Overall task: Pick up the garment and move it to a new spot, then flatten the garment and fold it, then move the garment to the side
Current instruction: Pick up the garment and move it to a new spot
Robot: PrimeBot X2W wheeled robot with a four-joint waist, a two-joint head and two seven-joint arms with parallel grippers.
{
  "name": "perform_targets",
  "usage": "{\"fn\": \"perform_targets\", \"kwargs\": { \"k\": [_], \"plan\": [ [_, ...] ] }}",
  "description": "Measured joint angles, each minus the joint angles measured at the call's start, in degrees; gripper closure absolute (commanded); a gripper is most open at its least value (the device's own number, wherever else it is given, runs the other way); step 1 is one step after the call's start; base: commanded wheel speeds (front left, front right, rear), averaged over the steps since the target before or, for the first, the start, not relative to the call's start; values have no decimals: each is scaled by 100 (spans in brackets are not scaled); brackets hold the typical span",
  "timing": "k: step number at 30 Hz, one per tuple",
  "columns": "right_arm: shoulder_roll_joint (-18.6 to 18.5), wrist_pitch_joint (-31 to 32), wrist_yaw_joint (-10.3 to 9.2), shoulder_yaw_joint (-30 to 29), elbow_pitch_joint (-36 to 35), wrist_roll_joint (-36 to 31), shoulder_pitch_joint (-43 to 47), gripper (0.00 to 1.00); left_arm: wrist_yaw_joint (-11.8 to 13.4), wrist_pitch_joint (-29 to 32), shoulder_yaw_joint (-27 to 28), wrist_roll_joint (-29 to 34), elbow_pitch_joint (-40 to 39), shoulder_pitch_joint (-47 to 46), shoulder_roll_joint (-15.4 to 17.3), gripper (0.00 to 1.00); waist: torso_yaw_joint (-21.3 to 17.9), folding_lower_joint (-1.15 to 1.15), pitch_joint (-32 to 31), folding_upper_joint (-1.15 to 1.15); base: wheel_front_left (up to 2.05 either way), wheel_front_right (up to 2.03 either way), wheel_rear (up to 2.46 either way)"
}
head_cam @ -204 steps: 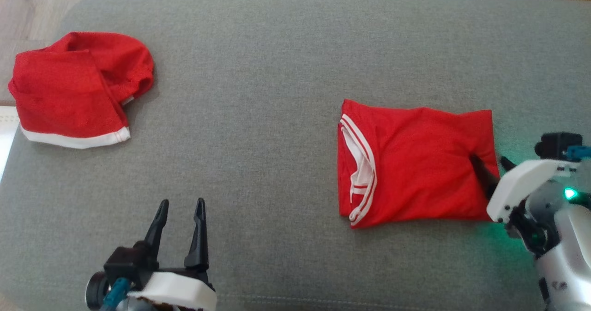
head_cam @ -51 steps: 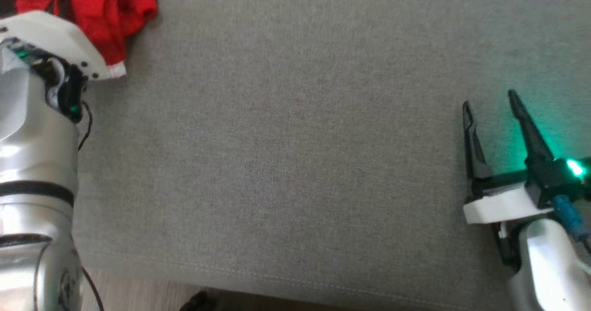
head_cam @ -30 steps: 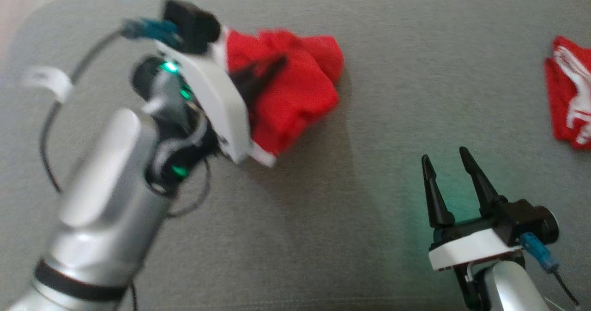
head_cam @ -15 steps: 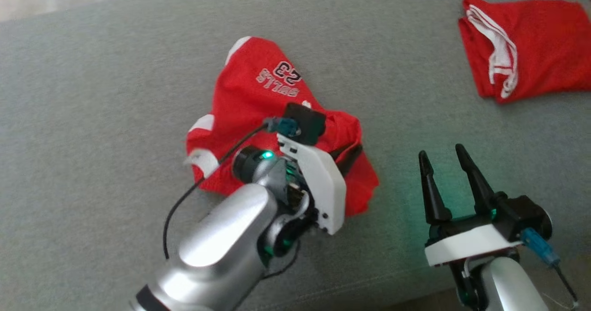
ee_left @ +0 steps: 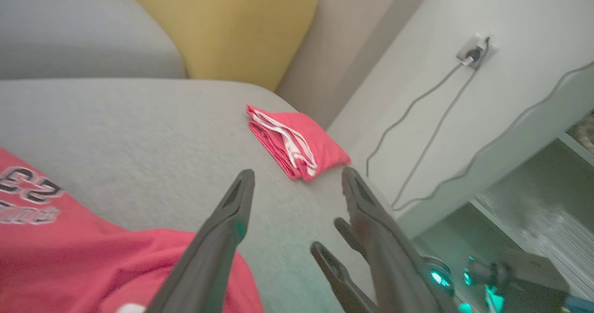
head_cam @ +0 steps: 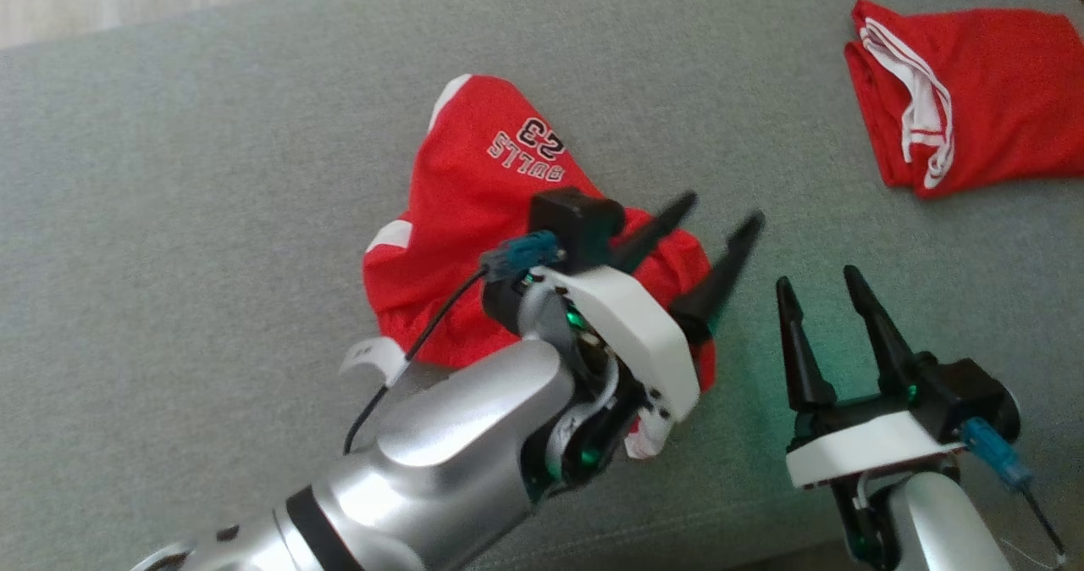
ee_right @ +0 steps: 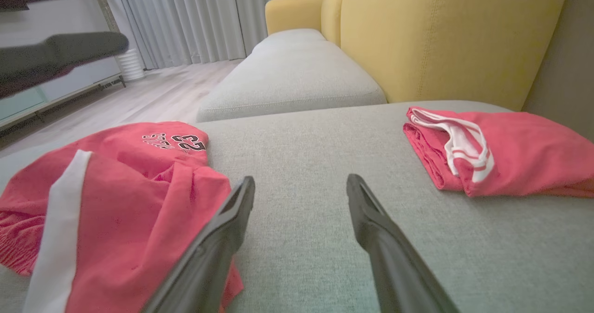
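A crumpled red garment [head_cam: 474, 207] with white trim and a "BULLS 23" print lies loose on the grey sofa seat [head_cam: 212, 215]. My left gripper [head_cam: 724, 211] hangs open well above the garment's right edge, with nothing between its fingers. In the left wrist view the left gripper [ee_left: 299, 173] points past the garment [ee_left: 69, 257] over bare cushion. My right gripper [head_cam: 817, 281] stands open and empty to the right of the garment. The right wrist view has the right gripper [ee_right: 301, 180] beside the garment [ee_right: 130, 187], whose near hem hides behind one finger.
A second red garment [head_cam: 991, 97], folded, lies at the far right of the seat, also in view as the folded garment [ee_right: 510, 150]. A yellow backrest [ee_right: 441, 39] rises behind it. A wall socket with a cable [ee_left: 473, 53] is beyond the seat's end.
My left gripper has opened and let go of the garment, then lifted off it toward the right. The garment now lies loose on the seat. The right gripper has stayed open.
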Motion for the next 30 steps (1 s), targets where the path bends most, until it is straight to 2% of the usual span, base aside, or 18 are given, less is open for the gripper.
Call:
{"fn": "perform_targets", "kwargs": {
  "k": [4, 8, 11, 16, 20, 23, 30],
  "plan": [
    [0, 0, 0, -156, -43, -49, 27, 0, 283, -465, 334, 183, 131, 51, 124, 0, 131, 0, -165, 0, 0, 0, 0],
    [2, 0, 0, -338, -113, -132, 285, 0, 636, -590, 826, 511, 45, 629, 619, 0, 289, 0, -348, 0, 0, 0, 0],
    [5, 0, 0, -514, -145, -192, 539, 0, 825, -590, 1228, 1003, -118, 1357, 938, 0, 438, 0, -461, 0, 0, 0, 0],
    [12, 0, 0, -703, -210, -265, 742, 0, 820, -590, 1685, 1581, -354, 2276, 991, 0, 639, 0, -599, 0, 0, 0, 0],
    [18, 0, -1, -828, -244, -330, 879, 0, 778, -590, 2345, 2151, -498, 3070, 973, 0, 820, 0, -722, 0, 0, 0, 0],
    [18, 0, 0, -894, -270, -371, 1011, 0, 642, -590, 2846, 2588, -604, 3617, 959, 0, 935, 0, -833, 0, 0, 0, 0],
    [22, 0, -1, -1055, -252, -424, 1338, 0, 141, -590, 3804, 3495, -676, 4640, 905, 0, 1187, 0, -1154, 0, 0, 0, 0]
  ]
}}
